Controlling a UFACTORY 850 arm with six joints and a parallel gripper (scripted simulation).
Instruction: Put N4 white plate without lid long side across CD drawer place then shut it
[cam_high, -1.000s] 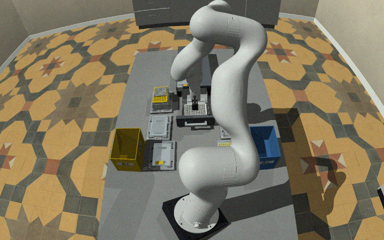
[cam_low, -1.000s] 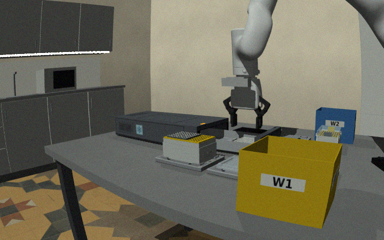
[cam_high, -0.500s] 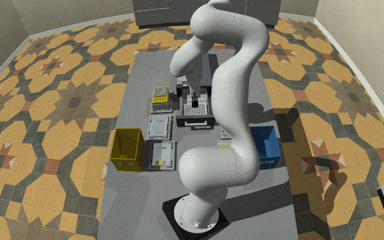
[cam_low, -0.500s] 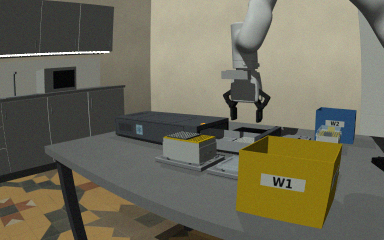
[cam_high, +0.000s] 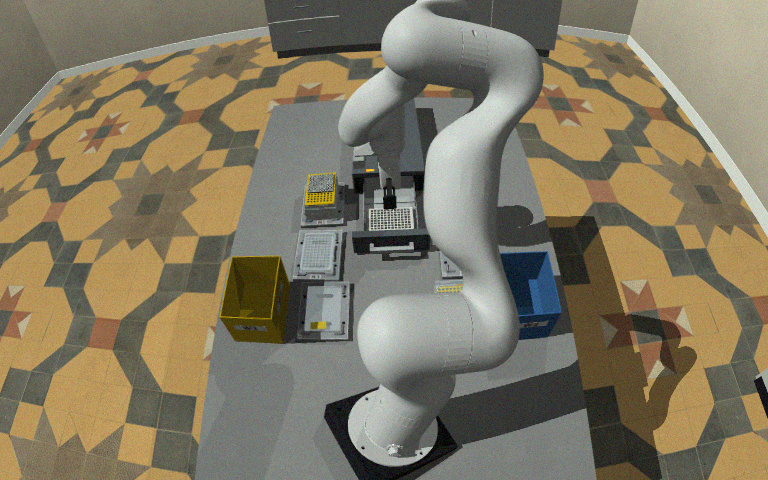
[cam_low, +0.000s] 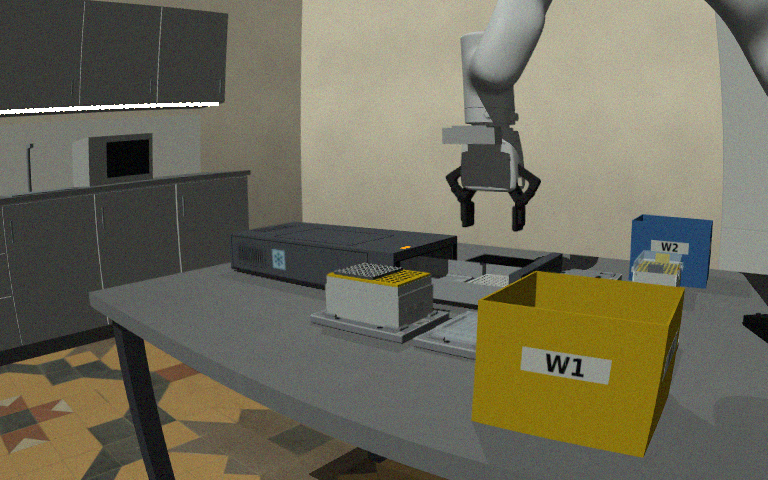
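The white plate (cam_high: 391, 218) lies flat in the open drawer (cam_high: 390, 231) of the dark cooler (cam_low: 339, 250), with its long side across the drawer. A strip of the plate also shows in the side view (cam_low: 488, 279) behind the yellow bin. My gripper (cam_low: 491, 217) is open and empty, well above the drawer. From above, the gripper (cam_high: 388, 200) shows over the drawer's rear part. An orange lamp (cam_low: 404, 247) is lit on the cooler's top edge.
A yellow bin W1 (cam_low: 572, 350) stands at the left front and a blue bin W2 (cam_low: 670, 249) at the right. A yellow-topped tip box (cam_low: 378, 294) sits on a nest. Other nests hold a clear-lidded plate (cam_high: 317, 253) and a lid (cam_high: 323, 310). My arm hides part of the right side.
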